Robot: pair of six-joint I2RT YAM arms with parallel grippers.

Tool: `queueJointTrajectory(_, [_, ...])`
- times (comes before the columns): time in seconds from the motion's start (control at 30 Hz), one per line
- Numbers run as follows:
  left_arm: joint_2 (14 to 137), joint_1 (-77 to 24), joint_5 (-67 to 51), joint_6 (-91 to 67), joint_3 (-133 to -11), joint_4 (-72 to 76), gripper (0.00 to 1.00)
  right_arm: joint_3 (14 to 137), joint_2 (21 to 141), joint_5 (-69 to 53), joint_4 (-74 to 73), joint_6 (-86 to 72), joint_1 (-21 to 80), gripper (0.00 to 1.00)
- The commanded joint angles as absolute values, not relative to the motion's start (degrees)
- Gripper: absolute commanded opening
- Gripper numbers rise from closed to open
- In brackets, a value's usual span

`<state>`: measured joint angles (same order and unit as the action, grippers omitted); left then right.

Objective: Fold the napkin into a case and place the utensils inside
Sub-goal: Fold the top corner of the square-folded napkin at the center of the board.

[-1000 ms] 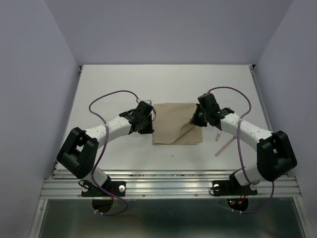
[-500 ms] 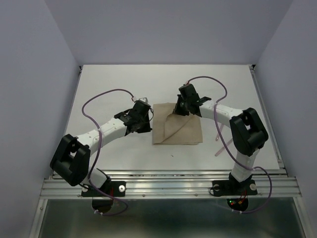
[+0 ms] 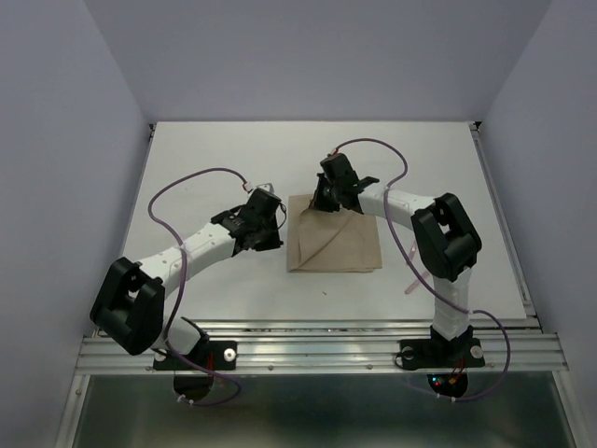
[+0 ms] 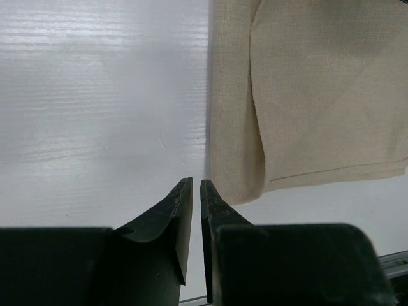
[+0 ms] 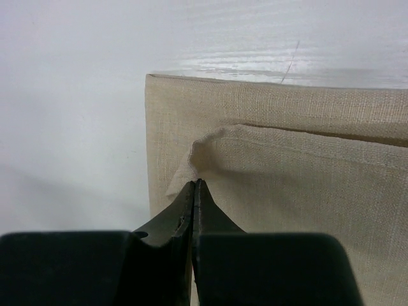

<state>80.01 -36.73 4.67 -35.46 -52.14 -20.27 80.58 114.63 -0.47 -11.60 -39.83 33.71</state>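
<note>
napkin (image 3: 347, 250) lay flat mid-surface (image 3: 205, 159), a squarish tan pad of layers, not yet a narrow case. right hand (image 5: 194, 185) was clamped on the cloth: fingers pressed tight together w/ a puckered corner of the top layer pinched at the tips, near the napkin's far left corner. from overhead that top layer ran as a flap up to the pinch from a diagonal fold going from near left towards far right. the layer under it lay flat, its far edge straight.

left hand (image 4: 196, 185) sat low just beside the napkin's left edge, near the near left corner. its fingers were a thin slit apart, nothing btwn them but bare white surface. it wasn't touching the cloth as far as the wrist view showed.

utensils (image 3: 410, 286) lay on the surface right of the napkin, apart from it, mostly hidden under the black elbow block of the right arm (image 3: 446, 238). only a pale pink sliver showed, so fork vs other piece couldn't be told.

that arm's white link also crossed the napkin's far right corner, covering it from overhead. purple cables (image 3: 201, 177) looped off both arms above the surface, one hanging by the utensils. small dark speck (image 3: 324, 292) sat on the surface just near of the napkin. metal rail (image 3: 317, 347) ran along the near edge w/ both arm bases. plain pale walls (image 3: 308, 56) closed 3 sides.
</note>
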Motion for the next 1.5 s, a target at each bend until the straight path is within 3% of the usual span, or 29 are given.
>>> queueJointTrajectory(0.0, [77.4,-36.6,6.2,-36.0,-51.7,-21.0,0.23,83.7,115.0,1.1,-8.9,-39.5,33.7,0.01])
queueJointTrajectory(0.43, [76.2,-36.7,5.3,-36.6,-50.0,-20.7,0.23,82.2,113.8,10.2,-8.6,-42.3,33.7,0.01])
queueJointTrajectory(1.17, [76.7,-36.7,4.7,-35.8,-50.2,-20.2,0.23,85.0,117.7,6.0,-7.6,-41.8,33.7,0.01])
queueJointTrajectory(1.27, [77.0,-36.6,4.5,-35.6,-50.3,-20.0,0.23,85.4,118.0,5.5,-7.7,-41.5,33.7,0.09])
queueJointTrajectory(1.3, [77.3,-36.7,4.1,-35.5,-50.4,-19.8,0.23,85.9,118.0,5.5,-8.1,-41.2,33.7,0.27])
queueJointTrajectory(1.33, [77.5,-36.7,4.1,-35.5,-50.5,-19.6,0.23,85.9,118.0,5.4,-8.3,-41.0,33.7,0.27])
queueJointTrajectory(1.37, [77.6,-36.7,3.6,-35.5,-50.6,-19.5,0.23,86.0,117.9,6.0,-9.0,-41.0,33.7,0.52])
queueJointTrajectory(1.47, [78.7,-36.6,2.8,-35.3,-51.9,-19.6,0.24,83.4,114.4,10.6,-9.1,-40.9,33.7,0.56])
